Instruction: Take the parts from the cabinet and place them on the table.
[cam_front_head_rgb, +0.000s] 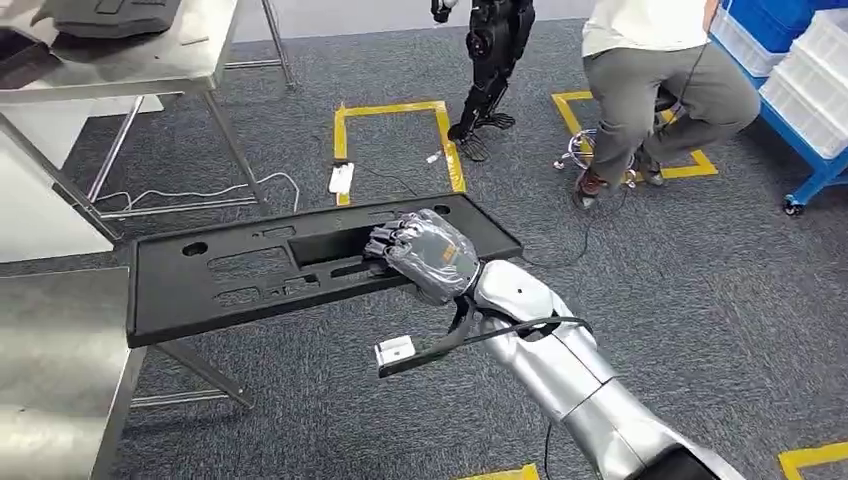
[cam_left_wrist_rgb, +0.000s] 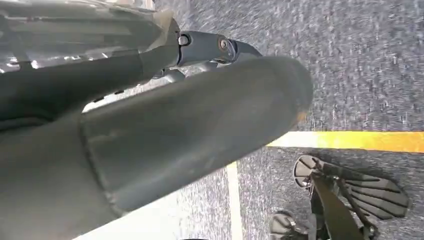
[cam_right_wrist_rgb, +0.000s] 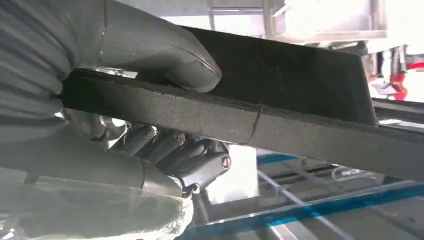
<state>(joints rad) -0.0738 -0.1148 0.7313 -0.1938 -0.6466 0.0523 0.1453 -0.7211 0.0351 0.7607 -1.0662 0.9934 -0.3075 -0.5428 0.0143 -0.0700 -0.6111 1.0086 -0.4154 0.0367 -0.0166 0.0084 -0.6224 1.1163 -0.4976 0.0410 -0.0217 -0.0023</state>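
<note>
Long panel (cam_front_head_rgb: 250, 270) held level above floor, its left end over near-left tabletop (cam_front_head_rgb: 55, 370). Right robot hand (cam_front_head_rgb: 425, 255) grips panel's near edge toward panel's right end; in right wrist view thumb (cam_right_wrist_rgb: 165, 55) on one face, fingers (cam_right_wrist_rgb: 165, 145) on other. Second tabletop (cam_front_head_rgb: 140, 60) beyond panel, far left. Floor markings (cam_front_head_rgb: 395, 110) beyond panel's middle. Other robot's legs (cam_front_head_rgb: 490, 70) beyond panel's right end; seated person (cam_front_head_rgb: 650, 90) right of those.

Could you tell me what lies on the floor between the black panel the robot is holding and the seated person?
In the head view, grey carpet with a dark cable trailing across it lies between the black panel, held by the right hand, and the seated person.
</note>
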